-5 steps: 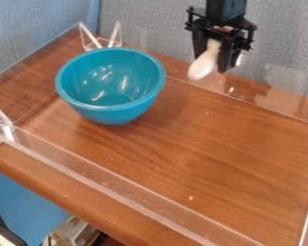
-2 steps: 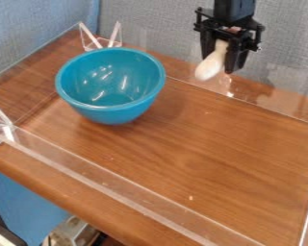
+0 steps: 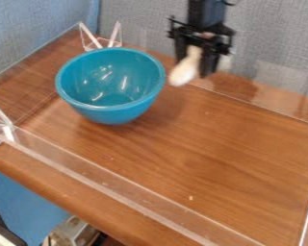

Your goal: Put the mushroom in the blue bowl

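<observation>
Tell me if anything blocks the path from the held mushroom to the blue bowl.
Nothing visible does. The hand holds the mushroom in the air just right of the blue bowl; only open space lies between them, and the bowl looks empty.

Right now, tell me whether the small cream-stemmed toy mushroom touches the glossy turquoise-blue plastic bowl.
Apart. The camera view shows the mushroom clamped in the black gripper, hanging in the air right of the blue bowl, with wooden tabletop visible between them.

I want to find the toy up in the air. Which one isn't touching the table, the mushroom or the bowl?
The mushroom. The gripper holds it up, while the blue bowl sits on the table.
</observation>
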